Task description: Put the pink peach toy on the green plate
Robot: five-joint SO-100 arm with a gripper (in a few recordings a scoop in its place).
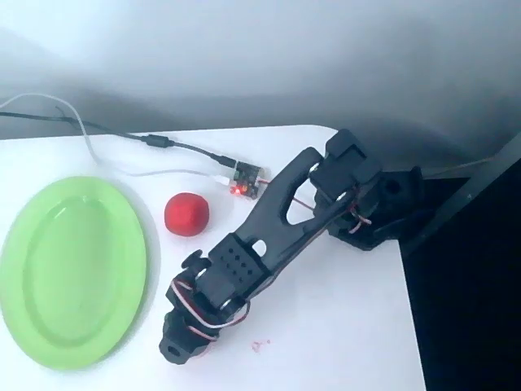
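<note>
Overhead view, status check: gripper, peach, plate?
Gripper low beside green plate, jaws hidden. Plate bare. Peach not spotted. Red ball sits between plate and arm.

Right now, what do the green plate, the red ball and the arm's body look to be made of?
The green plate looks like smooth plastic: even light-green colour, soft sheen, moulded raised rim. The red ball seems matte and soft, perhaps plush or foam; it shows no glare, but blur leaves that open. The arm looks like black matte rigid plastic, possibly printed, with small holes and exposed wires.
</note>
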